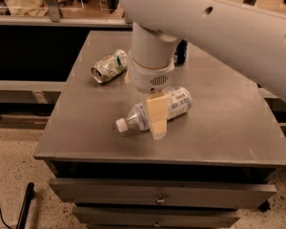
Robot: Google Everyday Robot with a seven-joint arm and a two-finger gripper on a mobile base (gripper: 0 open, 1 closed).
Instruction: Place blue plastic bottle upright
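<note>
The blue plastic bottle [177, 103] is clear, with a white cap and a blue-and-white label. It lies on its side on the grey table [229, 137], cap pointing to the front left. My gripper [157, 127] hangs from the white arm directly over the bottle's middle. Its cream-coloured end reaches down in front of the bottle's body and hides part of it.
A crushed silver-green can [109, 66] lies on the table's back left. A dark blue soda can [181, 52] stands at the back, mostly hidden behind the arm. Drawers [157, 194] sit under the tabletop. A dark shelf runs behind the table.
</note>
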